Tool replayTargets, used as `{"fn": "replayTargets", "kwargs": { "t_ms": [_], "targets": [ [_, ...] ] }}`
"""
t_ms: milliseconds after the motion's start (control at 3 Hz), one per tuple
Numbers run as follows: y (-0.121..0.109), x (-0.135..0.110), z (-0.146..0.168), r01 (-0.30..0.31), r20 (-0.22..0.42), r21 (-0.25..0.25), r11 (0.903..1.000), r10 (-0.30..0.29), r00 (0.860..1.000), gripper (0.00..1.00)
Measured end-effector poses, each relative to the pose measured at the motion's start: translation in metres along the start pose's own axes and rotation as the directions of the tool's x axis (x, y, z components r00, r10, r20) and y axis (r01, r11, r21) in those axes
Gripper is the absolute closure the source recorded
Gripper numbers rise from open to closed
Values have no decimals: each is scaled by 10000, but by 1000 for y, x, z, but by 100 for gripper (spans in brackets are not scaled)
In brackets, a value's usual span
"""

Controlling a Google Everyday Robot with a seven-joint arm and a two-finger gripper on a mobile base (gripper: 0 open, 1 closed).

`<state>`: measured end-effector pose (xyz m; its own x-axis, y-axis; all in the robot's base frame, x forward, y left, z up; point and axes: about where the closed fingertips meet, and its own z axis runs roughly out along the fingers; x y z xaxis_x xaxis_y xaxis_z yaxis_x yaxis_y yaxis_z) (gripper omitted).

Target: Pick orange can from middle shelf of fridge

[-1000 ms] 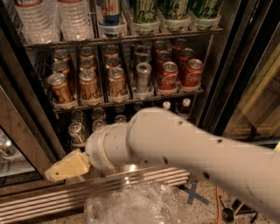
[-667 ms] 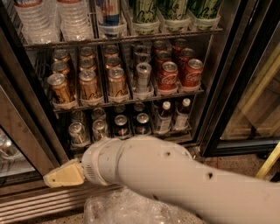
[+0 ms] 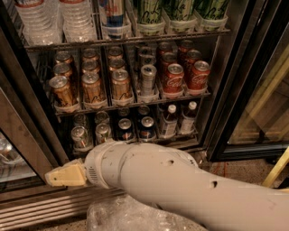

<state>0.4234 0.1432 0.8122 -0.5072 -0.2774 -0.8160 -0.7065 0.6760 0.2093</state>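
Note:
Copper-orange cans fill the three left lanes of the middle shelf (image 3: 135, 102); the front ones are a left can (image 3: 63, 90), a middle can (image 3: 92, 87) and a right can (image 3: 121, 84). The fridge (image 3: 235, 90) stands open in front of me, with its black frame on the right. My gripper (image 3: 65, 175), cream-coloured, points left at the lower left. It is below the bottom rack, well under the orange cans, and touches none of them. My white arm (image 3: 171, 185) crosses the bottom of the view.
A slim silver can (image 3: 147, 79) and red Coca-Cola cans (image 3: 173, 78) fill the right lanes. Water bottles (image 3: 54, 18) and green cans (image 3: 180, 13) stand above. Dark cans (image 3: 125, 128) and small bottles (image 3: 169, 119) stand below. Crumpled clear plastic (image 3: 122, 216) lies under the arm.
My arm has dropped lower, uncovering the bottom rack's cans and bottles. The gripper stays at the lower left, only slightly shifted. The cans have not moved.

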Motion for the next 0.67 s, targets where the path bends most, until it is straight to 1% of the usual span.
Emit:
{"fn": "replayTargets", "kwargs": {
  "t_ms": [333,667],
  "targets": [
    [-11,-2,10,-468,484,253,9986,456,9978,0],
    [-38,-4,20,-1444,1433,904,9854,1306,9810,0]
  ]
}}
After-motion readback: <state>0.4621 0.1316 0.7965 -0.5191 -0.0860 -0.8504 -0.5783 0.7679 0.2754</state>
